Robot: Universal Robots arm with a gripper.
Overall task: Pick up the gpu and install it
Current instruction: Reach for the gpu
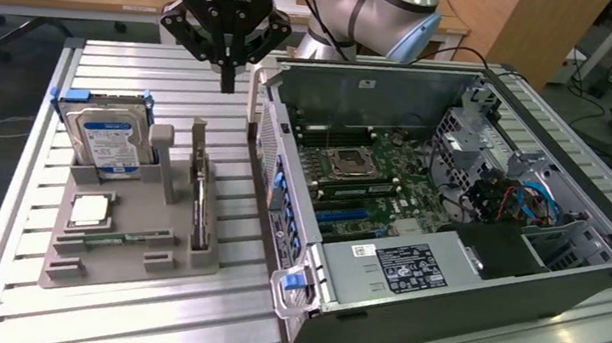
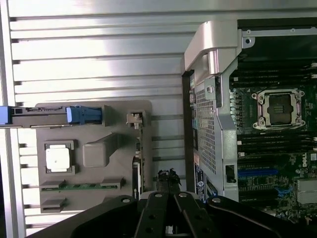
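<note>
The gpu (image 1: 201, 205) stands on its edge in a slot along the exterior view's right side of a grey holder (image 1: 128, 242). It is a thin dark card with a metal bracket at its far end. In the wrist view the gpu (image 2: 140, 153) is seen edge-on in the holder (image 2: 101, 151). My gripper (image 1: 226, 85) hangs above the table behind the holder, near the case's back corner. It is shut with nothing in it. Its fingertips (image 2: 168, 174) point down between the holder and the case.
An open computer case (image 1: 604, 254) lies on the slatted table, motherboard (image 1: 368, 182) exposed, with blue slots (image 1: 341, 218). The holder also carries a hard drive (image 1: 104, 140), a processor chip (image 1: 90, 210) and a memory stick (image 1: 117, 240). A desk with clutter stands behind.
</note>
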